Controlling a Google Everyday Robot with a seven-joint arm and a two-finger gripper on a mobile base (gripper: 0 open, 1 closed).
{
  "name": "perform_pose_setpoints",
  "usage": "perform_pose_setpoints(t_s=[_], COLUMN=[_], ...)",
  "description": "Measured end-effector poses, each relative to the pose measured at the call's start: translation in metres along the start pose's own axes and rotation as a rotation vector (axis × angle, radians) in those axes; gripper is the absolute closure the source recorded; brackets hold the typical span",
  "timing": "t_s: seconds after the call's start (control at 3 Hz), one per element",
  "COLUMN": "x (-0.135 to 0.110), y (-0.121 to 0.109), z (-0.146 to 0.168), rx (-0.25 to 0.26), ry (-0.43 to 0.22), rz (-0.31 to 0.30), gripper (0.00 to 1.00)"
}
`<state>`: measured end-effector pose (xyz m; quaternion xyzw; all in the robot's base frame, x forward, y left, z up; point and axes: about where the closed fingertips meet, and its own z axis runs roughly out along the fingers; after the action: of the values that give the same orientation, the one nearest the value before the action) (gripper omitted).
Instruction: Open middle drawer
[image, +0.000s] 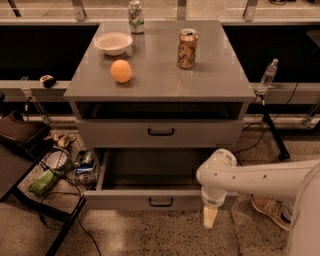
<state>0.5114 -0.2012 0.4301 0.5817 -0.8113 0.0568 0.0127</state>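
The middle drawer (120, 134) is a grey flat front with a small black bar handle (161, 131). It sits partly out of the grey cabinet, under the closed top drawer. It is pulled out, showing its empty tray. My gripper (210, 217) hangs downward from the white arm that comes in from the right. It is in front of the right end of the middle drawer's front. It is slightly below and to the right of the middle drawer's handle.
On the cabinet top (225, 85) stand a white bowl (113, 42), an orange (121, 71), a brown can (187, 48) and a green-white can (135, 10). A wire basket of clutter (65, 162) and a black stand (20, 165) are at the left. A plastic bottle (268, 74) and a shoe (267, 212) are at the right.
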Motion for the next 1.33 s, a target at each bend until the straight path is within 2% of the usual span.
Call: perform_pose_setpoints(t_s=[0.67, 1.0, 1.33], x=[0.018, 0.02, 0.023], y=[0.049, 0.047, 0.043], z=[0.007, 0.0, -0.003], rx=[-0.063, -0.063, -0.064], ry=[0.033, 0.033, 0.033], rz=[0.027, 0.027, 0.027], gripper=[0.64, 0.87, 1.0])
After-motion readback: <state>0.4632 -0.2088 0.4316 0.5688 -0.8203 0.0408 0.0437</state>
